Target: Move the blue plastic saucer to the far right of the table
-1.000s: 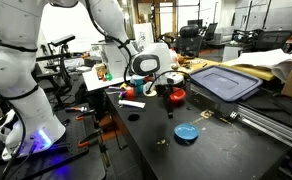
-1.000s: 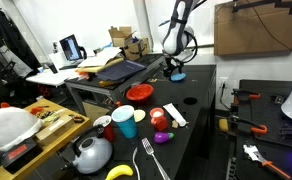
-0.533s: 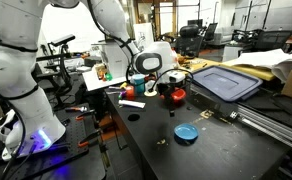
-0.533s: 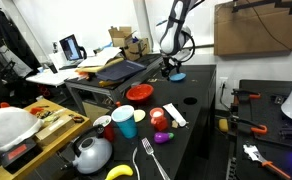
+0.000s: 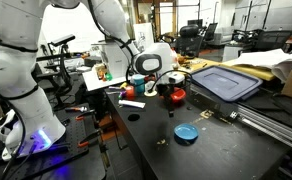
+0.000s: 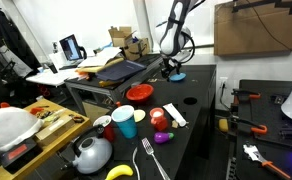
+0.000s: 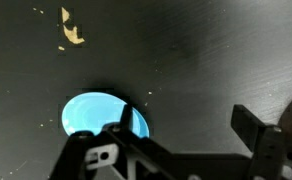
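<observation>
- On the black table (image 5: 216, 155), toward its railed edge, the blue plastic saucer (image 5: 186, 132) lies flat on bare top.
- The gripper (image 7: 186, 115) hangs above it, jaws wide apart and holding nothing.
- In the wrist view, one finger (image 7: 132, 122) overlaps the saucer's rim.

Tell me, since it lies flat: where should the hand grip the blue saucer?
Probably the rim of the blue plastic saucer, from straight above, straddling the edge: it lies flat and shallow on the table, leaving no other hold.
</observation>
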Tool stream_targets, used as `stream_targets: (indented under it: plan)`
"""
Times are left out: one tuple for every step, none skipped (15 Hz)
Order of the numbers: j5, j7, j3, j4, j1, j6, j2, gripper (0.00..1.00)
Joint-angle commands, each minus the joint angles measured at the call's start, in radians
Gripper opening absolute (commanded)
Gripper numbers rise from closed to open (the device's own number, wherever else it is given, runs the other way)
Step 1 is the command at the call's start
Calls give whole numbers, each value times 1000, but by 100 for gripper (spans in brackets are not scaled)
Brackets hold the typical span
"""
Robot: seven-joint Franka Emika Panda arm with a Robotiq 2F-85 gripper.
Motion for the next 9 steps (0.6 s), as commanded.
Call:
stream_targets:
  plan:
    - [25,-21,24,31,-34,1,32,100]
    - [40,-44,40,43,-57,-3,45,100]
    - [50,-56,48,56,-73,-7,58,100]
    - [71,-83,67,72,-102,-17,72,100]
    - [119,-149,118,88,-161,-28,80,100]
    - [150,-188,145,104,-195,-33,91,100]
    - [176,-224,170,119,-221,-39,101,100]
    - [196,-255,189,134,-243,-48,108,100]
    - [212,-281,207,147,-262,-55,113,100]
